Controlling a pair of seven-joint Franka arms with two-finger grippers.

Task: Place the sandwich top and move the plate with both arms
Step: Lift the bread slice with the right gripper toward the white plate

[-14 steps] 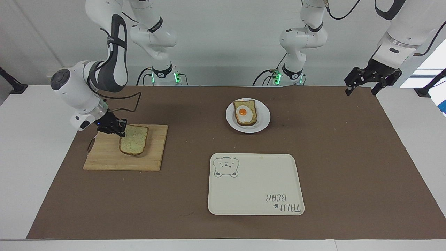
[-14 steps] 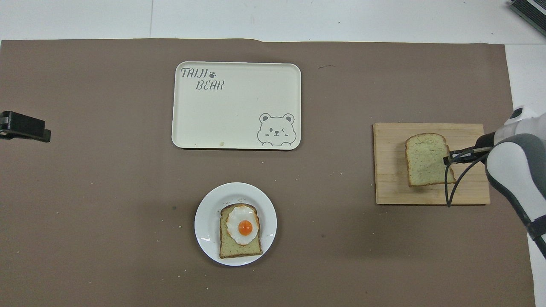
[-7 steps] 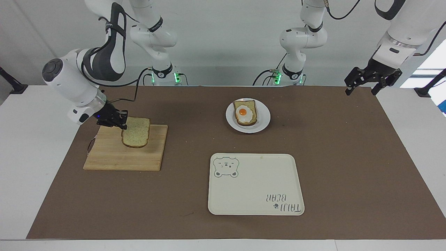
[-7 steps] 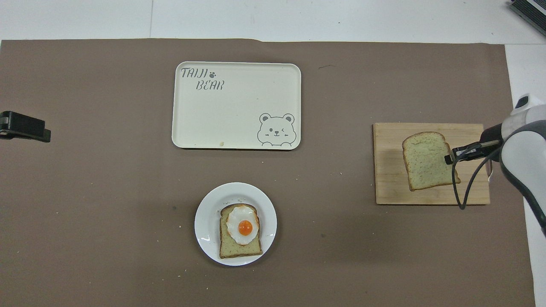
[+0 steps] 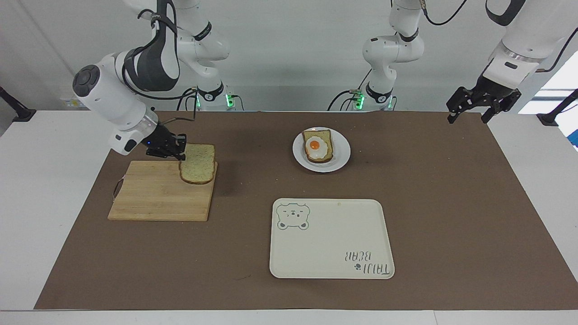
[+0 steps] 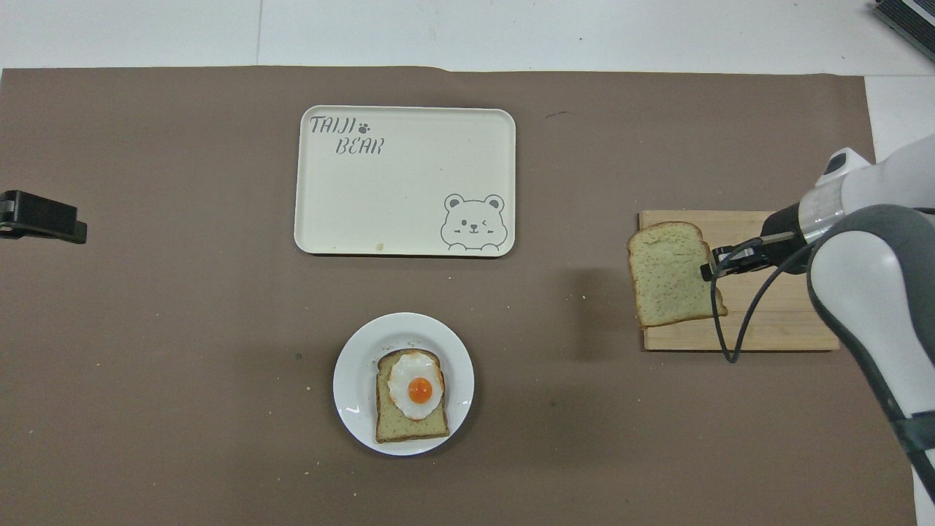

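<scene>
The sandwich top (image 5: pixel 198 163) is a plain tan slice, held by one edge in my right gripper (image 5: pixel 179 155). It hangs in the air over the edge of the wooden cutting board (image 5: pixel 153 194) on the side toward the plate. It also shows in the overhead view (image 6: pixel 670 274), with the right gripper (image 6: pixel 708 272) beside it. The small white plate (image 5: pixel 343 153) stands mid-table and carries a bread slice with a fried egg (image 5: pixel 317 146). My left gripper (image 5: pixel 469 116) waits open and raised over the table's side at the left arm's end.
A cream tray with a bear drawing (image 5: pixel 329 243) lies farther from the robots than the plate (image 6: pixel 350 394). The cutting board (image 6: pixel 767 321) lies toward the right arm's end. A brown mat covers the table.
My right gripper lifted the sandwich top off the cutting board and carried it toward the plate, to the board's edge. The left arm has not moved.
</scene>
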